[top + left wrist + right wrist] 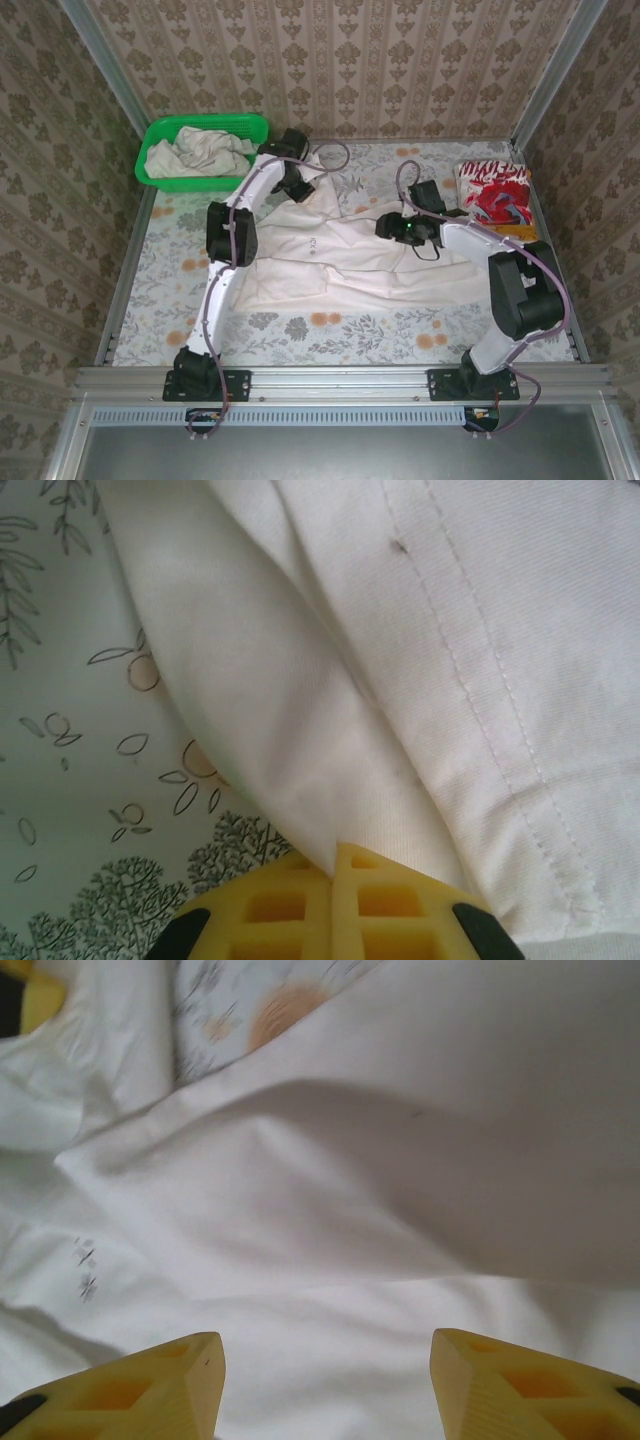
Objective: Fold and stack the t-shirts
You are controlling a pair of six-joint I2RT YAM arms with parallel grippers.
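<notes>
An off-white t-shirt (340, 255) lies spread over the middle of the table, a small dark chest print (85, 1270) on it. My left gripper (298, 183) is at its far left corner, shut on a fold of the fabric (335, 858); a stitched hem (500, 730) runs past the fingers. Over the shirt's middle, my right gripper (392, 228) hovers open, its yellow fingertips (190, 1380) wide apart above the cloth (330, 1260) with nothing between them. A folded red-and-white patterned t-shirt (493, 193) lies at the far right.
A green mesh basket (190, 183) at the far left corner holds another crumpled off-white shirt (205, 152). The flower-printed tablecloth (330, 335) shows bare along the near edge. Patterned walls close in the table on three sides.
</notes>
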